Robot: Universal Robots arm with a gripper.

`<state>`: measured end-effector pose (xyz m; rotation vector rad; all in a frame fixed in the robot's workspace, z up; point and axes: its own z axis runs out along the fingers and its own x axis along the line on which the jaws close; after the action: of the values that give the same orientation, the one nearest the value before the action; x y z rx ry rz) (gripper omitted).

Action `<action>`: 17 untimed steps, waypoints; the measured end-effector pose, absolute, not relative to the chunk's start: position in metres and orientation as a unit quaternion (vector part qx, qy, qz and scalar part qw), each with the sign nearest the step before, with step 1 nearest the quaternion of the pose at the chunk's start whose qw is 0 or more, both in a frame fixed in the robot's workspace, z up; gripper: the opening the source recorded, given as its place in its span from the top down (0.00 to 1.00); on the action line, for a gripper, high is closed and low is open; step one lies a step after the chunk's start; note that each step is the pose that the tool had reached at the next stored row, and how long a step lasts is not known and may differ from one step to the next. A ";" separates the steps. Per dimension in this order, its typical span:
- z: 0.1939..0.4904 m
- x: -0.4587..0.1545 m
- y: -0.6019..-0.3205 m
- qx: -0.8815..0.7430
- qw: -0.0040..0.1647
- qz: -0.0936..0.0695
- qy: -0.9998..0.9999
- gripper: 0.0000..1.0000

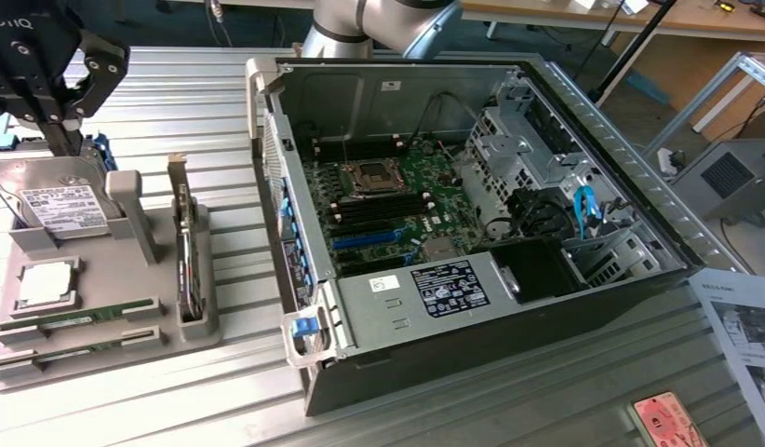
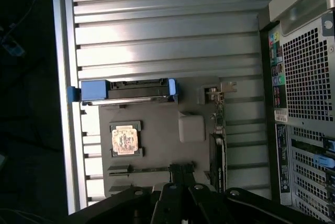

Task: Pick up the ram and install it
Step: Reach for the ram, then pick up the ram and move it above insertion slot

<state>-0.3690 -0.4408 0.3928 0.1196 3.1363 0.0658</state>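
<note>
Exterior camera: high, angled down over open black metal computer case (image 1: 482, 233). Wrist camera: nearer, straight down on grey plastic parts holder (image 2: 157, 150). Shared: holder, case's edge.

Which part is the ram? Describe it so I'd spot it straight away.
Toward the exterior view's left, beside the open computer case, sits a grey holder tray. At its near end, next to the square silver chip, is the ram: a long, thin green stick, with a twin beside it. The silver hard drive is boxy and the upright card slimmer.

ram (image 1: 82, 317), long thin green stick, edge-up in grey holder (image 1: 115, 279) slot, second stick (image 1: 60, 352) just beside
</note>
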 end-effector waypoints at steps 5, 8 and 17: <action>0.393 -0.370 -0.450 0.038 0.001 0.021 0.999 0.89; 0.393 -0.370 -0.452 0.038 0.001 0.021 0.999 0.89; 0.393 -0.370 -0.452 0.038 0.001 0.021 0.999 0.89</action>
<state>-0.3698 -0.4524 0.3928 0.1197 3.1363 0.0658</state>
